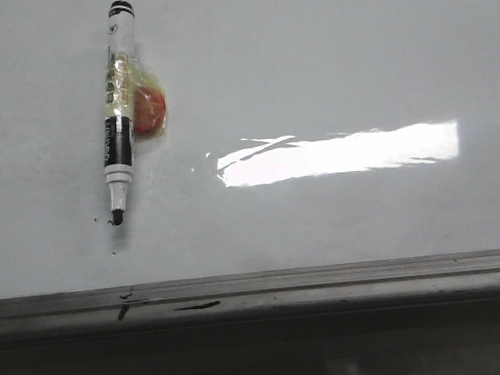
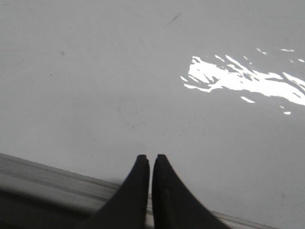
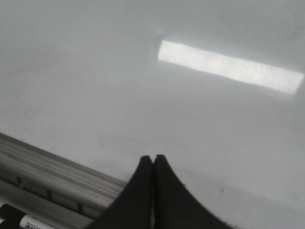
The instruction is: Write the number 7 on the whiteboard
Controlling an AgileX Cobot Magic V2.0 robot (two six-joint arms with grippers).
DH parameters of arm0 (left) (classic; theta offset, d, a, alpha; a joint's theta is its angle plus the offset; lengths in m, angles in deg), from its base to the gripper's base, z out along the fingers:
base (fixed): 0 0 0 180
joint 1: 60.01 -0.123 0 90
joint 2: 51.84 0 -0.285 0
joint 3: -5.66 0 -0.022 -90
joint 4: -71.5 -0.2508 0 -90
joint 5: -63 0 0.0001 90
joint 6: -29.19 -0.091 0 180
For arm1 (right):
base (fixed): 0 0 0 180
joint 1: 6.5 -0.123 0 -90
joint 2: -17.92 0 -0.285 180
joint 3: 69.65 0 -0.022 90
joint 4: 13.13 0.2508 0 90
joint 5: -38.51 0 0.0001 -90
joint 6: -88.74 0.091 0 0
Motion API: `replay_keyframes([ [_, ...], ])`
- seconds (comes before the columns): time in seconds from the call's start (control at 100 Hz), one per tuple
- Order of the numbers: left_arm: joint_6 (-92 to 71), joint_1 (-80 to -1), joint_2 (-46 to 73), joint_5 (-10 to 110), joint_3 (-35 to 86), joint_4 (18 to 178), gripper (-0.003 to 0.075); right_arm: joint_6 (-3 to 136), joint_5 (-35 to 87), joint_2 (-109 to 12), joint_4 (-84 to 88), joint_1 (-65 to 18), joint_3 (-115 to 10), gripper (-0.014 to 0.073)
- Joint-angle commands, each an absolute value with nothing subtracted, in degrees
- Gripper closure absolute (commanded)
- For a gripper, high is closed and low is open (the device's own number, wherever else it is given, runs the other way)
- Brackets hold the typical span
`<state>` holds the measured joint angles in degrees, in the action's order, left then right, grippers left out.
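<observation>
The glossy white flat whiteboard [image 2: 95, 86] lies at twelve o'clock beyond both black grippers, left [image 2: 150, 157] and right [image 3: 153, 158], each clenched empty.

Left gripper [image 2: 149, 158] matte black, curved tapering jaws with rounded tips, right gripper [image 3: 153, 158] the same

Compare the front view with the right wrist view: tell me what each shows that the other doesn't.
Front view only: an uncapped marker lying on the whiteboard, a red piece taped to it, and small black marks on the ledge.

Right wrist view only: the right gripper, closed and empty, plus spare markers on the near side of the ledge.

Both: the glossy board with its bright light reflection, the grey ledge, and no 7 written.
</observation>
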<state>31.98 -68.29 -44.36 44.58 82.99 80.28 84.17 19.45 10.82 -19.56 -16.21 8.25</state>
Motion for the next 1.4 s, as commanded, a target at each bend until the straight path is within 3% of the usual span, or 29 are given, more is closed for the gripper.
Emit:
replay_keyframes([
  [0.0,32.40,-68.13,-45.98,48.80,84.25,80.86,0.0741,84.22,20.29,10.83,-20.15,-15.96,9.06,0.0657],
  [0.93,32.40,-68.13,-45.98,48.80,84.25,80.63,0.0741,84.22,20.72,10.83,-20.59,-15.96,9.06,0.0657],
  [1.04,32.40,-68.13,-45.98,51.27,84.25,82.76,0.0741,84.22,24.90,10.83,-29.14,-15.96,9.06,0.0657],
  [1.12,32.40,-68.13,-45.98,53.35,84.25,93.67,0.0741,84.22,30.34,10.83,-34.86,-15.96,9.06,0.0657],
  [1.39,32.40,-68.13,-45.98,53.11,84.25,113.26,0.0741,85.20,51.14,10.83,-31.97,-15.96,9.06,0.0657],
])
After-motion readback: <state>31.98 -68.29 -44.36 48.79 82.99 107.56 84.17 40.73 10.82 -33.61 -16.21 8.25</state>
